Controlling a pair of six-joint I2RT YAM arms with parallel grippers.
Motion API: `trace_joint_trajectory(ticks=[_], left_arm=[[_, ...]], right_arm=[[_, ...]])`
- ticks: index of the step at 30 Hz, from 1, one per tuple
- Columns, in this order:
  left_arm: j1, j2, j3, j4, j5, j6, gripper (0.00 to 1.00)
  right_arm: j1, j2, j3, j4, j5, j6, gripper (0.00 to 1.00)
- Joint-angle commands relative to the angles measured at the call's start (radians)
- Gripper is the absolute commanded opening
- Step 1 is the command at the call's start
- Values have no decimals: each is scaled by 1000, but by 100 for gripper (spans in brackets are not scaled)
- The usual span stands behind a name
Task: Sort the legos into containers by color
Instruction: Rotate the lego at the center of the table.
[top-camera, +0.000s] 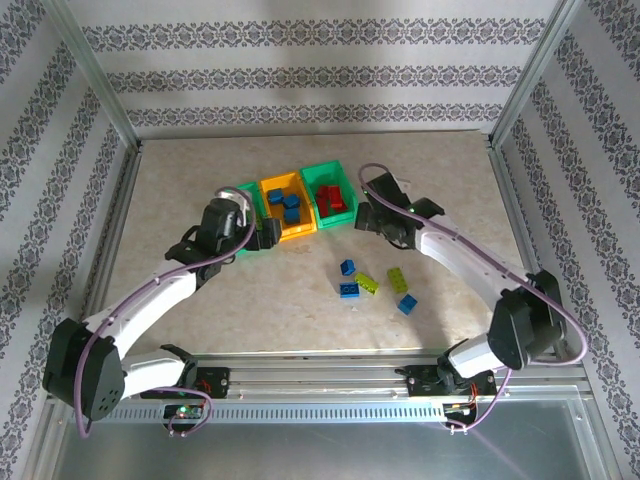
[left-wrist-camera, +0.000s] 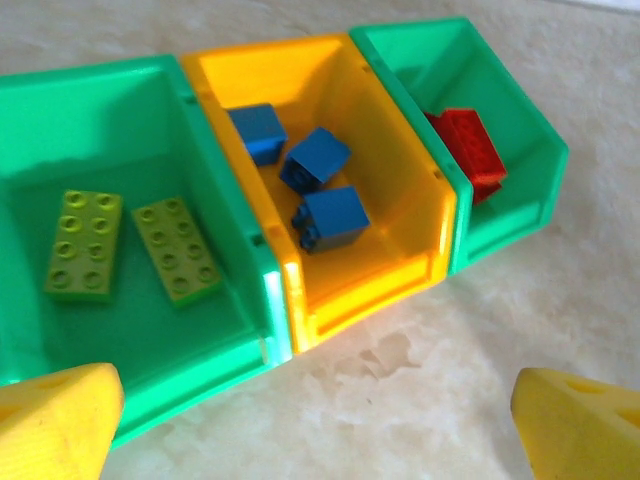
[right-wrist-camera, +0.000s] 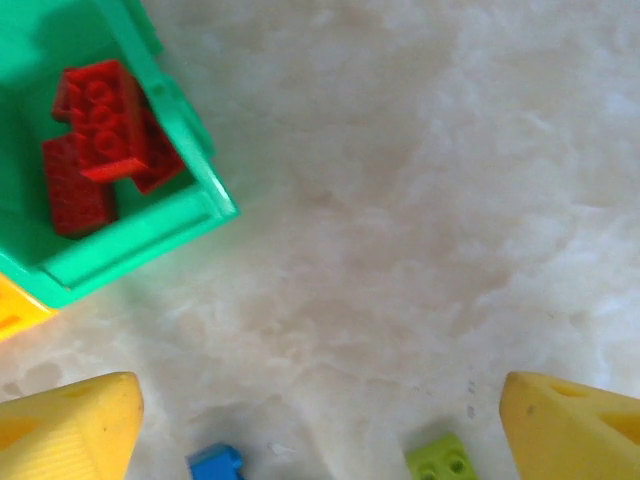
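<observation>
Top external: 5 legos (top-camera: 349, 290) loose on table (top-camera: 200, 310), 3 blue, 2 yellow-green. Binned: 2 yellow-green in left green bin (left-wrist-camera: 100, 90), 3 blue in orange bin (left-wrist-camera: 400, 200), reds (left-wrist-camera: 470, 145) in right green bin (left-wrist-camera: 520, 180). Spread wide, empty: left gripper (left-wrist-camera: 320, 430), right gripper (right-wrist-camera: 320, 430).

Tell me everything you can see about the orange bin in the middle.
The orange bin is a small open-top rectangular tub of glossy plastic, standing upright on the table. It is the middle one of a row, its long side walls flush against green bins on both sides. Three blue bricks lie loose on its floor, close together, with no other colours inside.
</observation>
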Motion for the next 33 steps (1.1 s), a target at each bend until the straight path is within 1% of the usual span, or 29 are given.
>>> trace_joint_trajectory(ticks=[1,7,12,17,21,26,33], left_arm=[[-61,45,51,36,-9,42,100],[-182,164,109,36,-23,82,100],[-284,297,188,19,-35,129,100],[-358,445,287,-39,-46,158,100],[-399,553,369,-89,-35,175,100],[-432,674,455,-140,-23,164,100],[-444,787,540,-171,-34,120,100]], right_arm=[[-27,-79,-76,-22,40,71,98],[-73,-177,-182,-62,59,130,98],[-108,-244,-245,-87,68,161,98],[-135,-306,-284,-89,70,171,98],[-149,-336,-300,-90,69,172,98],[-156,-351,-312,-89,70,175,98],[-155,-355,-317,-86,65,180,98]])
